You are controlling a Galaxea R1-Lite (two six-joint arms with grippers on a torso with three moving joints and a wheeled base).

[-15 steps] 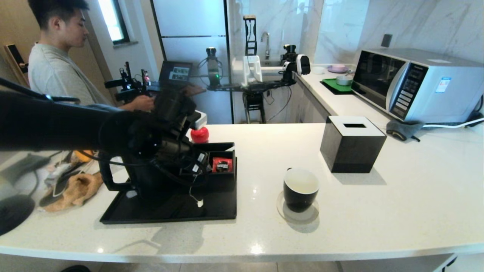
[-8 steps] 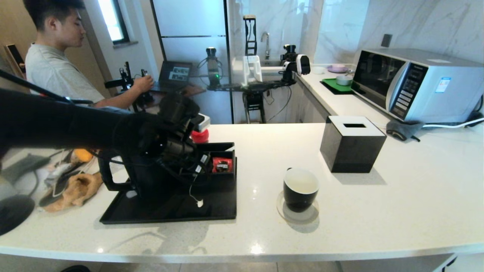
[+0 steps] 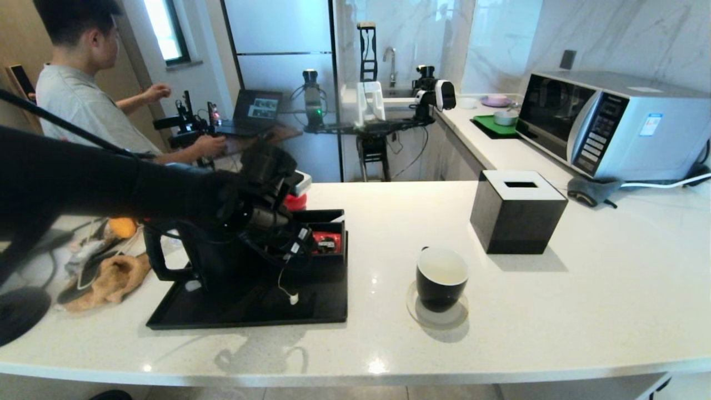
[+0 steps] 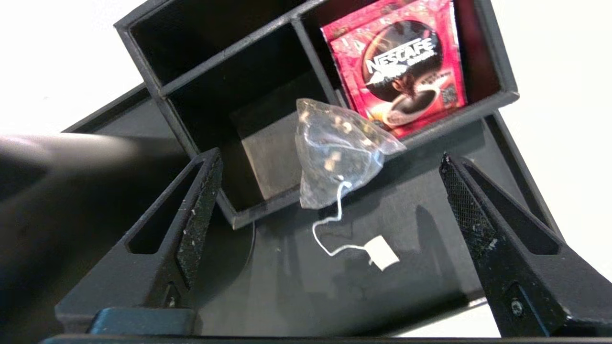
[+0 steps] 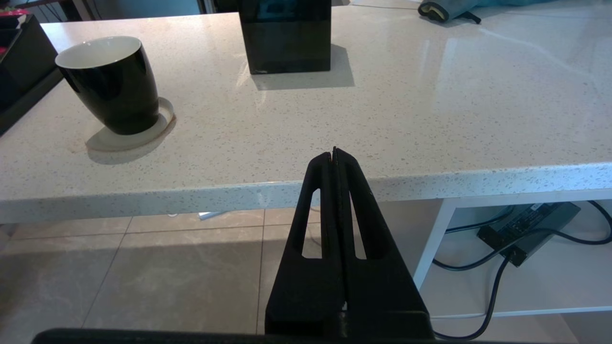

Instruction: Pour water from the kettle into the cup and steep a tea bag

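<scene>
Left gripper (image 4: 330,191) jaws spread wide, nothing held. The tea bag (image 4: 334,153) sits centre frame in the left wrist view, between the fingers and beyond their tips, leaning on the rim of the black organizer (image 4: 248,95). One tea bag, at least two red sachets (image 4: 401,71), one cup (image 3: 441,278), one kettle (image 3: 208,264). Pouch apex points upper left; string trails down to the tag (image 4: 382,252) on the tray (image 4: 287,286). Right gripper (image 5: 334,155) closed and empty, lower centre in its own view, its tips reaching up past the counter edge.
</scene>
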